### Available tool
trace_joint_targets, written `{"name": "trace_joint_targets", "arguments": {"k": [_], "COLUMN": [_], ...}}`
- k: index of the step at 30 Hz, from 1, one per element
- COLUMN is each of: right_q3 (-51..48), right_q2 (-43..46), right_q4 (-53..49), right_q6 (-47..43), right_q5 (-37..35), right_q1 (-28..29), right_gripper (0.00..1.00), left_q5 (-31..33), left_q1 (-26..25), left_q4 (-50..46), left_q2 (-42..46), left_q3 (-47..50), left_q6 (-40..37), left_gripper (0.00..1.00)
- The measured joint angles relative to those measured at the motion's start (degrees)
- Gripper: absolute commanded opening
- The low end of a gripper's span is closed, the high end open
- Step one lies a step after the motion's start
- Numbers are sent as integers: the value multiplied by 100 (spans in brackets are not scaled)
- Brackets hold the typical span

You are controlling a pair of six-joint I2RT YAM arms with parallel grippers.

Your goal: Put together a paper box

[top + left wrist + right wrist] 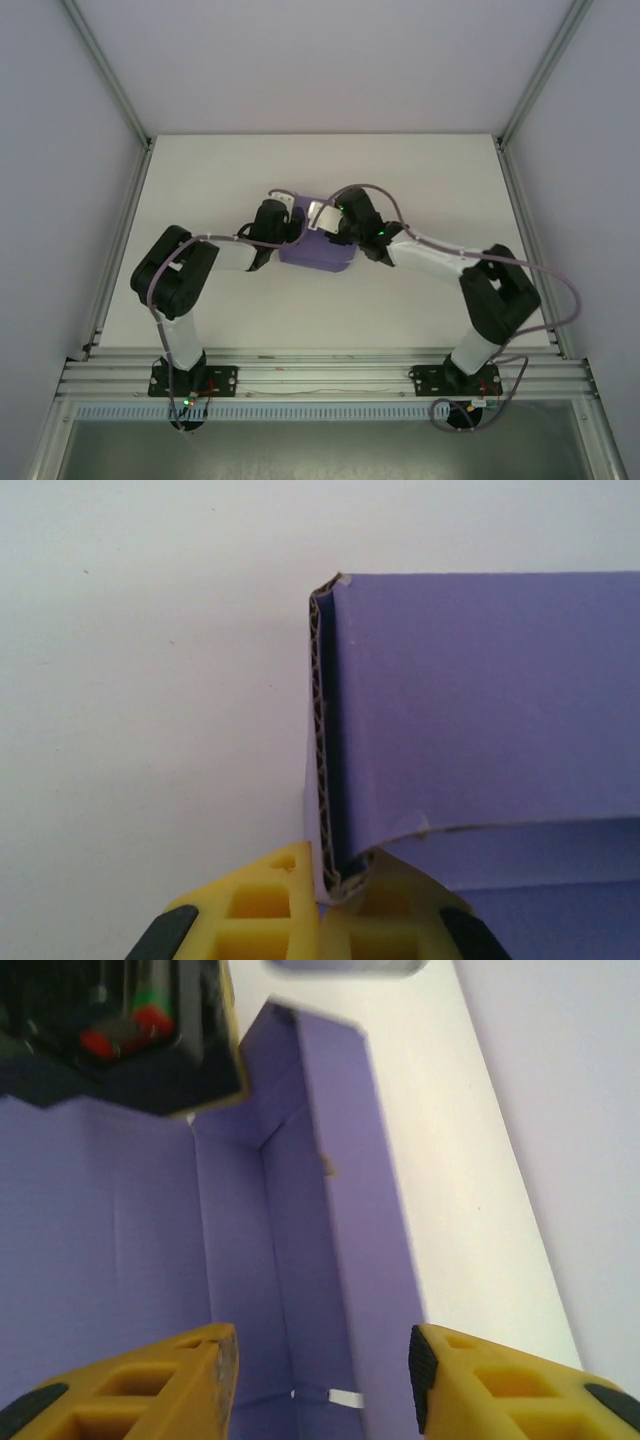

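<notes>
1. Seen from above, the left arm (185, 275) is rising from 7 o'clock and the right arm (480, 290) from 5 o'clock, both bending inward over the white counter (320, 160).
2. The paper box (316, 256), lavender and partly folded, is sitting at the counter's centre, between the two wrists.
3. The left claw (320, 885) is pinching together on the box's corrugated wall edge, at 6 o'clock in its own wrist camera.
4. The right claw (320, 1380) is standing apart, its yellow fingers (150, 1390) straddling an upright box wall; whether they are touching it is unclear.
5. The counter is stretching beyond the box toward 12 o'clock.
</notes>
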State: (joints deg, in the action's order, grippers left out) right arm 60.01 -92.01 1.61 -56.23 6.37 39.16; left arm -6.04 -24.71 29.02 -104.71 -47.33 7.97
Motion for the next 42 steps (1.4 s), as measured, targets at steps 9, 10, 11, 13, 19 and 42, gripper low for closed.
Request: {"name": "trace_joint_targets", "arguments": {"k": [9,10,11,13,19,42], "right_q3": [350,542,745,1259,2520,3574], "right_q2": [632,459,275,-212,-1473,-2542], "right_q4": [-682,-835,-988,-1294,-2269,-3696], "right_q6": [1735,1878,1978,2218,2430,2487], "right_q5": [1753,1910,2031,2253,2986,3711], "right_q1": [-1060,-1119,-1141,-1147,-1147,-1261], "right_gripper": [62,61,60,58,51,43], "left_q5": [-883,-1008,-1108,-1250,-1370,-1132], "left_q1": [7,7,7,7,4,-24], "left_q4": [177,186,190,177,37,74], "left_q2": [262,286,310,345,345,-87], "left_q3": [413,446,481,518,455,236], "left_q6": [-404,-450,-492,-557,-811,-706], "left_gripper": [0,0,0,0,0,41]}}
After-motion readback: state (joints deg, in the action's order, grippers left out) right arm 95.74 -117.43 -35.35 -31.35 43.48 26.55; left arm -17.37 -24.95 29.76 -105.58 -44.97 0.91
